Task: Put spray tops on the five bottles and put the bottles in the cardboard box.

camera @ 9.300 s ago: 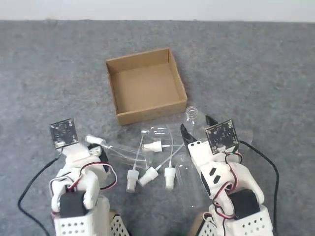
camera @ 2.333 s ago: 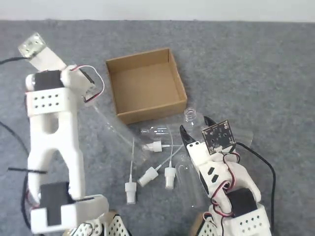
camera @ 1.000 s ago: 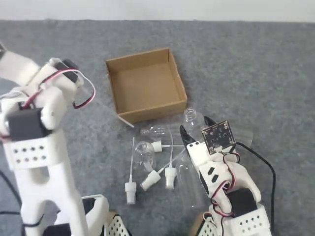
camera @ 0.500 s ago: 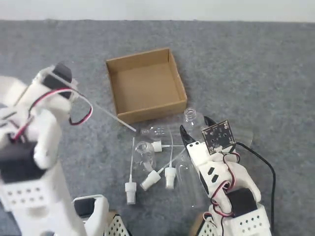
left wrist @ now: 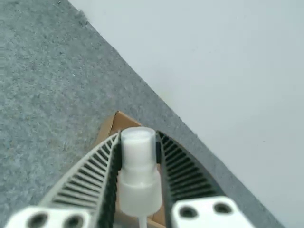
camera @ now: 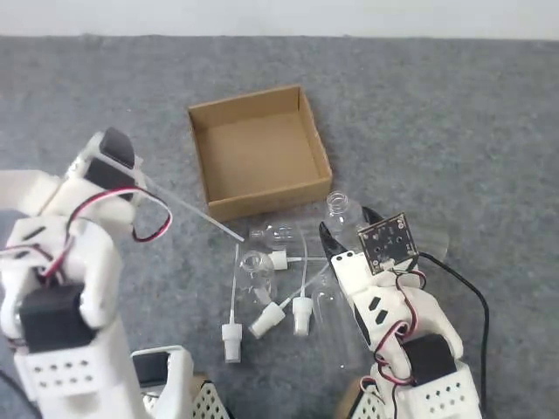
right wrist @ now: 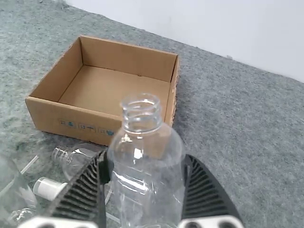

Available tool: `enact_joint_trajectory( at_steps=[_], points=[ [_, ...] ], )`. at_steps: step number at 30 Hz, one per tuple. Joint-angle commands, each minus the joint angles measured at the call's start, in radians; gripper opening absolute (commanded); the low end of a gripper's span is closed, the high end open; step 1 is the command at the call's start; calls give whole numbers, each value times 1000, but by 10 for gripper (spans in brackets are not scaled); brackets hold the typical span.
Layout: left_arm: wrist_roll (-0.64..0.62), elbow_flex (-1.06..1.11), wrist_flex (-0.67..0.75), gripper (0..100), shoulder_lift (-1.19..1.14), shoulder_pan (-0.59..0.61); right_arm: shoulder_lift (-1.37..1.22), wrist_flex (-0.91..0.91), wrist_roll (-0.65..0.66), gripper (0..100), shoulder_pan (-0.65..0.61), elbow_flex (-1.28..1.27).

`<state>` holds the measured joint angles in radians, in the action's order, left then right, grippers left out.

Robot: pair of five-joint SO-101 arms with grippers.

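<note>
Left wrist view first: my left gripper (left wrist: 137,138) is pinching a white spray top (left wrist: 138,166), with both ribbed fingers (left wrist: 102,166) pressed against its sides and the cap end poking out past the tips. A corner of the cardboard box (left wrist: 107,129) peeks out behind it, and the grey carpet (left wrist: 42,85) runs up to a pale wall.

In the high view the left arm (camera: 61,288) is raised on the left side of the table. The spray top's thin dip tube (camera: 196,211) slants out from it toward the spot just in front of the cardboard box (camera: 271,199).

On the right wrist view, my right gripper (right wrist: 145,164) is clamped around a clear bottle (right wrist: 142,142). It stands upright with its threaded neck bare and open, 1 finger on each flank. From above, that right gripper (camera: 348,223) sits just in front of the box's near right corner, with the bottle (camera: 339,206) apart from the cardboard.

The box sits open-side up on the grey carpet (camera: 437,131), well behind both arm bases.

Between the 2 arms lies the pile. 4 loose spray tops (camera: 232,335) lie on the carpet with most of their tubes pointing toward the box. Clear lying bottles (camera: 272,234) are mixed in among them, too see-through for me to count. 1 of them (right wrist: 78,156) lies on its side just in front of the box wall (right wrist: 71,118).
</note>
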<state>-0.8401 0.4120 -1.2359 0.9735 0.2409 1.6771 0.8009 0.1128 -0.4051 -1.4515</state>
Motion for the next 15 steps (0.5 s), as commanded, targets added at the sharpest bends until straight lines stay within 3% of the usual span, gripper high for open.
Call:
enact_joint_trajectory(
  at_steps=[1,15],
  points=[
    [-5,27,55,12,75,-3,21,-27,6,6,2,12],
    [-6,94,72,12,158,-17,21,-28,8,6,-114,12]
  ],
)
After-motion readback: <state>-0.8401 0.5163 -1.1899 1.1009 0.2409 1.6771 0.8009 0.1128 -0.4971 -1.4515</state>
